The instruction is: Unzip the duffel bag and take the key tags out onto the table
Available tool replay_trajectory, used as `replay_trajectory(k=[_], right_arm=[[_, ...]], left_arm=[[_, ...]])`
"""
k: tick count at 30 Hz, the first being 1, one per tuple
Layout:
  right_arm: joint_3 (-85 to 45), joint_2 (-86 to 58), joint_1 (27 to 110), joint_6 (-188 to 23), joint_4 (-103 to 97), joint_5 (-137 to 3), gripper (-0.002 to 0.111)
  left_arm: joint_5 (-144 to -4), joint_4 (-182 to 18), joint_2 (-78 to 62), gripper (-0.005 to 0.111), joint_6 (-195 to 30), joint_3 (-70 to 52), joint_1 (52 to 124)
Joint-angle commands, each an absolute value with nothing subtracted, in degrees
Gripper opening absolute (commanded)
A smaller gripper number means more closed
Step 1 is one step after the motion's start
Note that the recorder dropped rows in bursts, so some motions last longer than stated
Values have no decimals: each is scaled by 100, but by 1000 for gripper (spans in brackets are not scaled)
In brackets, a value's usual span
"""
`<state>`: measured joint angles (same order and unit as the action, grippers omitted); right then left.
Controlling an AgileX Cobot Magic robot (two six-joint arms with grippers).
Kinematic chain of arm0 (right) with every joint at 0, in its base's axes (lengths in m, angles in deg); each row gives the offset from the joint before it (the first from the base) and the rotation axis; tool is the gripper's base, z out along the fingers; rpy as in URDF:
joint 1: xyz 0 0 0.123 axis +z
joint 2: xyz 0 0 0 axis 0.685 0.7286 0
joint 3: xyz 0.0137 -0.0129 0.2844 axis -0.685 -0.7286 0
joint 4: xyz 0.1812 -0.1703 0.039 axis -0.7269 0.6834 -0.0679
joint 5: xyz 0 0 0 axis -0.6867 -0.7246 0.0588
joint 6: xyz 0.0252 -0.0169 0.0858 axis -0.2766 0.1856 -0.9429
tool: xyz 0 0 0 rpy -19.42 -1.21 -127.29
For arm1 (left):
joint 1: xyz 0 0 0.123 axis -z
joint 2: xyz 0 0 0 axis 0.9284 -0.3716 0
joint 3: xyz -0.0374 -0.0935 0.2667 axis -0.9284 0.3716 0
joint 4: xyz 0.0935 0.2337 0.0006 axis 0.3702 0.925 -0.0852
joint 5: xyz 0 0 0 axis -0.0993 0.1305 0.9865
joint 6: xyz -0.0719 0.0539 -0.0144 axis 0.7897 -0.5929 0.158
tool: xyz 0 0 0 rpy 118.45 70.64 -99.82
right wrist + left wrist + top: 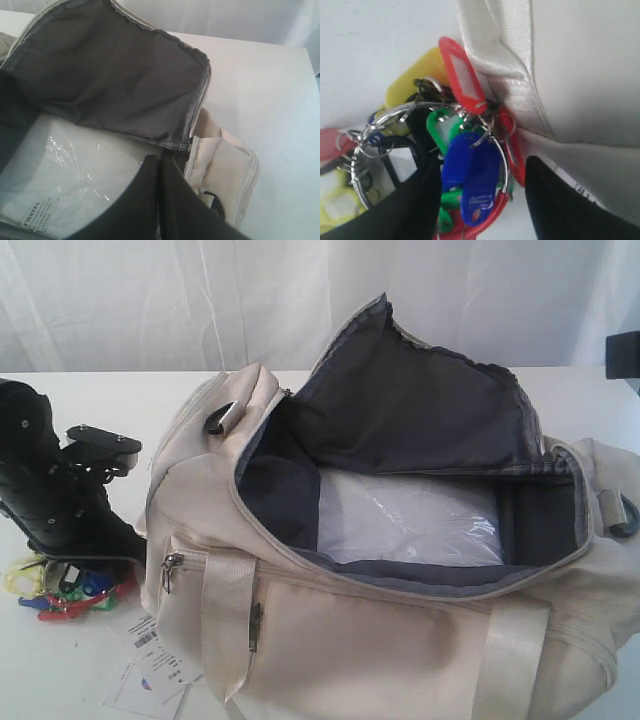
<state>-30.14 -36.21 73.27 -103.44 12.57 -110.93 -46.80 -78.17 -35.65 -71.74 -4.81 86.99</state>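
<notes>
The cream duffel bag point(350, 650) lies unzipped on the white table point(50, 685), its dark grey lid flap point(400, 400) standing up. To the left of the bag, the bunch of coloured key tags point(60, 595) rests on the table under my left gripper point(70, 568). In the left wrist view the key tags point(470, 170) lie between the fingers of my left gripper point(484, 165), which is open, with a gap beside one finger. A cream strap point(505, 70) touches the bunch. My right gripper point(160, 161) is shut and empty over the open bag point(225, 165).
A white package in clear plastic point(410, 520) fills the bag's bottom. A white paper hang tag with a barcode point(150, 670) lies on the table by the bag's front corner. A dark object point(625, 355) sits at the far right edge.
</notes>
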Motion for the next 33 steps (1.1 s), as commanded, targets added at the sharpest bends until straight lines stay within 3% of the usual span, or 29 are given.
replay_trajectory(k=[1,10,16,21,33], right_arm=[[-3032,-3640,7304,-10382,1256,-11010,0],[-3032,-3640,7304,-10382,1226,-11010,0],[-3032,-3640,7304,-10382,1184,-11010,0],[-3032,-3640,7304,-10382,1184,-11010,0],[-3032,-3640,7304,-10382,1184,-10973,0]], left_arm=[[-4320,-8040,-3522,60,-7458,-589,8700],[-1895,-8235,-2230,58,-7540,-2262,8714],[-2031,-8635,-263,19,-7540,-1692,8714],[-2502,-8624,627,0,-7570,-1092,8714],[-2241,-8764,1078,0,-7540,-961,8714]])
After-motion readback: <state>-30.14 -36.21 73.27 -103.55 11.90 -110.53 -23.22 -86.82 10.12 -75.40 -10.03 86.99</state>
